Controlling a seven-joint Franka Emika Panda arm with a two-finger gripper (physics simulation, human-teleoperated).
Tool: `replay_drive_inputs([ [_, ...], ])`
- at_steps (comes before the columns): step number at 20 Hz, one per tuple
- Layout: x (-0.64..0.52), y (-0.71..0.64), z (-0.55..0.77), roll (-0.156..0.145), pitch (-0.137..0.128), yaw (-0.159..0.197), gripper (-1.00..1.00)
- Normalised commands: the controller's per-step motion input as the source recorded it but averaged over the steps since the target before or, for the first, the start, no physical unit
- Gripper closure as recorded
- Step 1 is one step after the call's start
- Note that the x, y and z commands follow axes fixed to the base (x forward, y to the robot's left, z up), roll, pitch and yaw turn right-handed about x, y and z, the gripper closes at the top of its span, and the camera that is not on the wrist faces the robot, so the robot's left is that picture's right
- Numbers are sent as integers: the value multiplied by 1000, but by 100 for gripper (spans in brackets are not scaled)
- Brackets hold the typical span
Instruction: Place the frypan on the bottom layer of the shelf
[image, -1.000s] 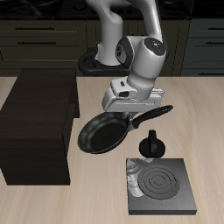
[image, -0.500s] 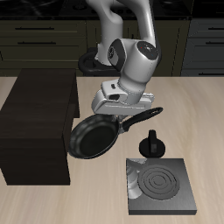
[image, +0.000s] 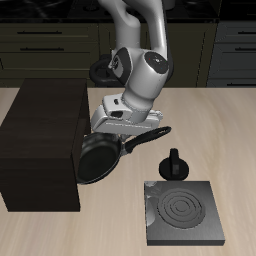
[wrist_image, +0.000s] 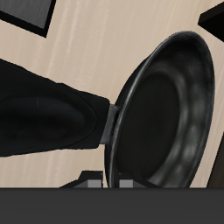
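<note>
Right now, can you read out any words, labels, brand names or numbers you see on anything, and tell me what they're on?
None: no readable text in either view.
The frypan, the shelf, the gripper, the stove's black knob and the burner plate all look unmarked; the plate bears only concentric rings.

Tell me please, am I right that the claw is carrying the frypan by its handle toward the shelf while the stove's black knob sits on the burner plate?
Not quite: the knob stands on the table just behind the burner plate, not on it, as the exterior view shows. The rest holds: the claw grips the frypan by its handle, right at the shelf.
</note>
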Motion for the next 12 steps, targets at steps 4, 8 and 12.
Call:
replay_drive_inputs([
  [4,49,-311,-65,-45,2,1,100],
  [8,72,-308,-28,-47,-1,11,100],
  [12,102,-316,39,-49,-11,12,100],
])
